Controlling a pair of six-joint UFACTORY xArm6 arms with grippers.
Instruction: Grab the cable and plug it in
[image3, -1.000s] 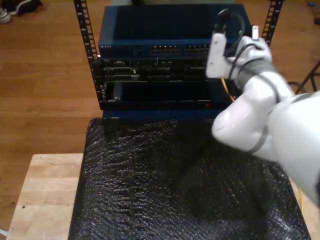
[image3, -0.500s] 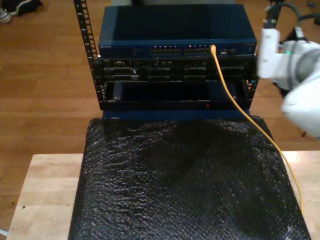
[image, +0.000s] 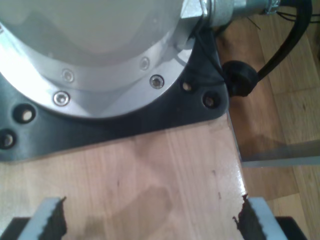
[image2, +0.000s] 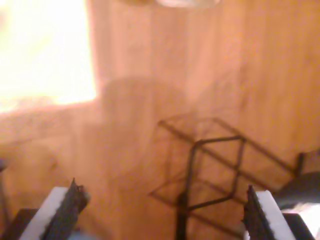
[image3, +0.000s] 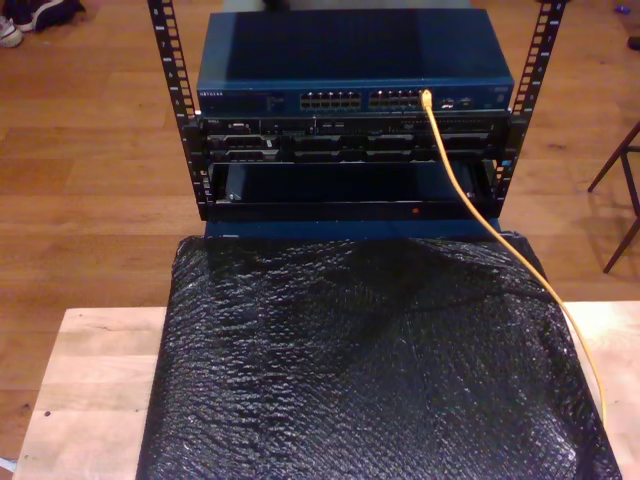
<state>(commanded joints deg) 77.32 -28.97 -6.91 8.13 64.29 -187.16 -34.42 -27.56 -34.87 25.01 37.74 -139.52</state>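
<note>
Cable (image3: 470, 200) sits plugged into switch (image3: 350, 70) port.

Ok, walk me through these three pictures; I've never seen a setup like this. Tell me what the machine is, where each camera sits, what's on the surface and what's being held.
These come from a robot with two arms, each ending in a two-fingered gripper. Two cameras ride on the grippers; one stands apart.

The exterior view looks down at a wooden table covered by a black bubbly sheet. Behind it stands a rack of blue network equipment. The yellow-orange cable has its tip at a port on the top unit and trails over the sheet toward the exterior view's right.

The first wrist view looks past my first gripper, jaws apart and empty, at a pale wooden surface and a round metal arm base.

The second wrist view shows my second gripper, also open and empty, over a blurred wooden floor.

Nothing is held.
</note>
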